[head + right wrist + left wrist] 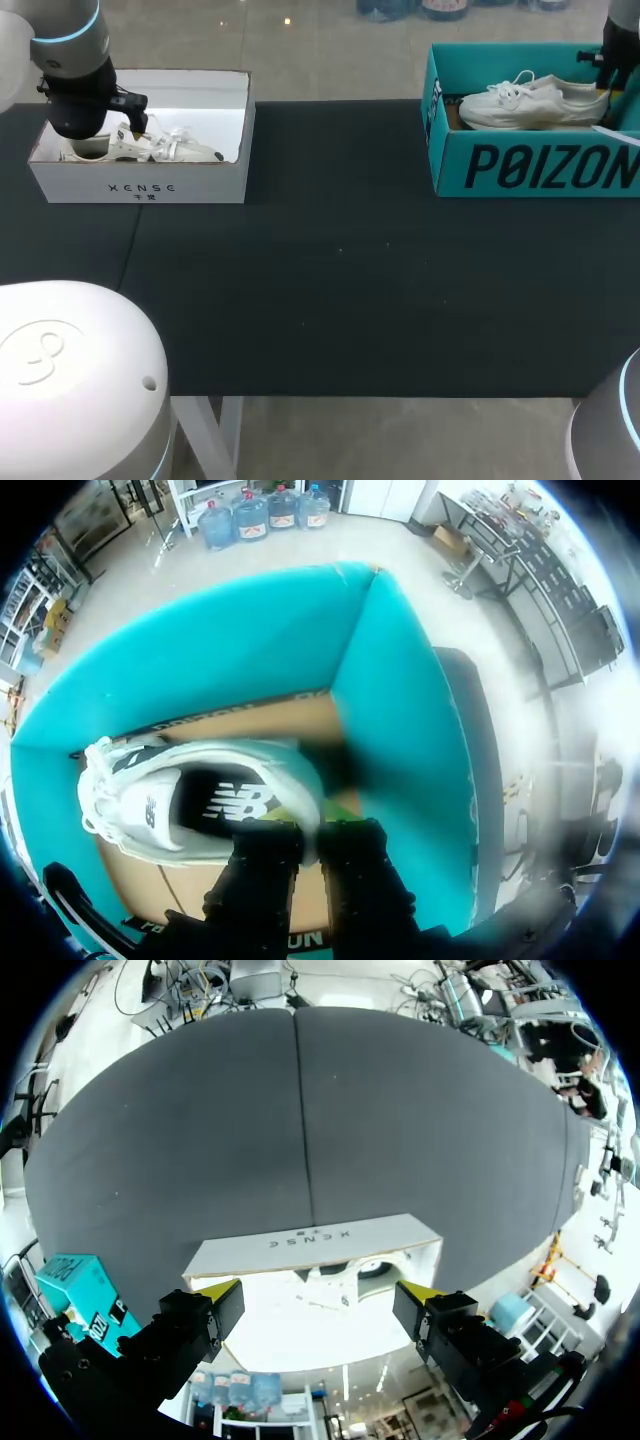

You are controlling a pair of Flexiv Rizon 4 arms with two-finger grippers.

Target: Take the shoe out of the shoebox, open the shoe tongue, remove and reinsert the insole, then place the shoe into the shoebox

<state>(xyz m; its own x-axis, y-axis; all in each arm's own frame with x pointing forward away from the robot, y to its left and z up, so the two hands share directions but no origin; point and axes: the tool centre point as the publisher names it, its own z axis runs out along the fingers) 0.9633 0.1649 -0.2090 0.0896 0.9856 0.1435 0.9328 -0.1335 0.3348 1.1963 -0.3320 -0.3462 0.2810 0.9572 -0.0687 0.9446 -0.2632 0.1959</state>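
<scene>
Pinching the heel of the shoe [200, 805] inside the teal shoebox [400, 710], the right hand [308, 825] is nearly closed; the left hand [318, 1290] hangs wide open, empty, above a white shoebox [300, 1245] holding a second shoe [340, 1275]. With both shoes boxed, the task looks either unstarted or nearly finished
</scene>
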